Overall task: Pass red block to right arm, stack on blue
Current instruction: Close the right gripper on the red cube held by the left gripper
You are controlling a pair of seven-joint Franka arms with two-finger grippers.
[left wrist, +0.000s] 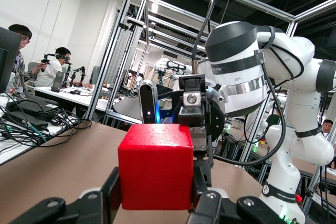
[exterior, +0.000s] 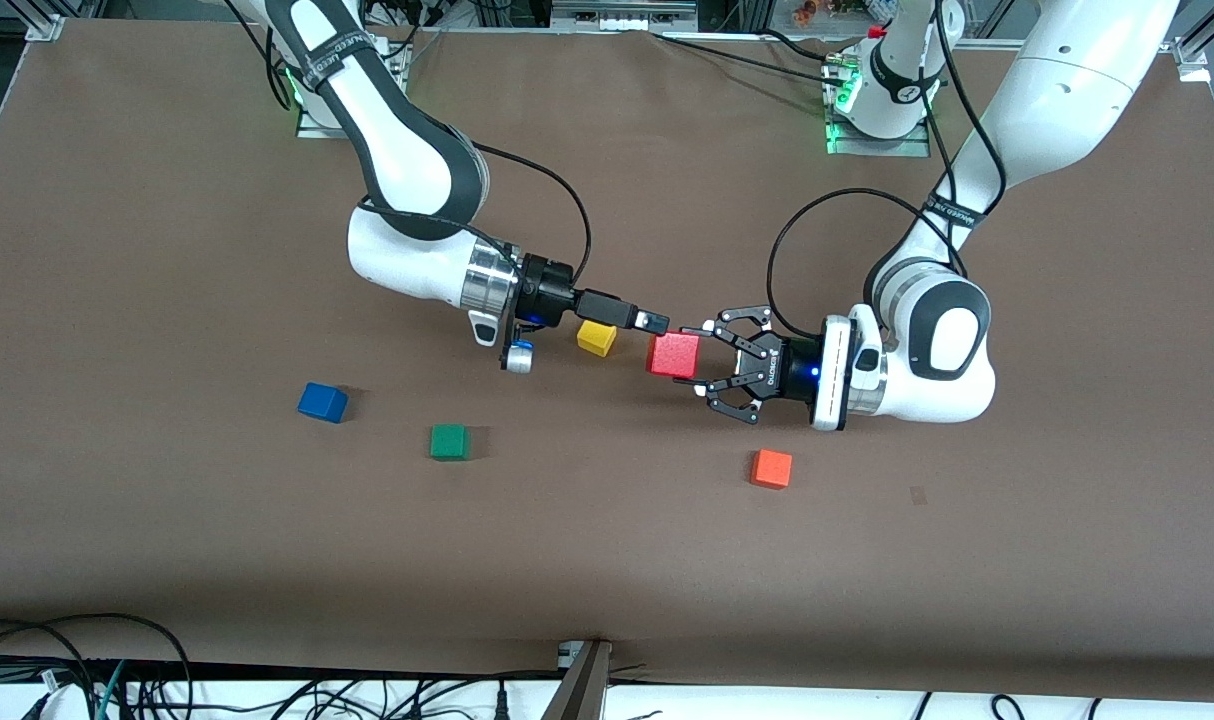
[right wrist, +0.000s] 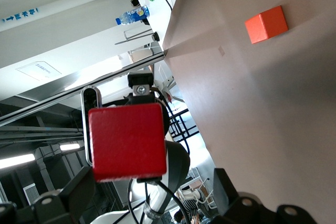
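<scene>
Front view: left claw (exterior: pixel 700 356) clenched on red block (exterior: pixel 674 354) above desk (exterior: pixel 607 560); right claw (exterior: pixel 657 322) released, fingertips in plain view beside block.

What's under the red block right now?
Bare table shows around it; the red block hangs in the left gripper, shut on it. The patch directly beneath is covered by the block.

The bench (exterior: pixel 607 560) is evenly and brightly lit from overhead; short soft shadows are cast beside each cube. Ceiling strip lights are blown out in both wrist views. The red block (left wrist: pixel 155 167) is rendered sharp, the room background softer.
</scene>
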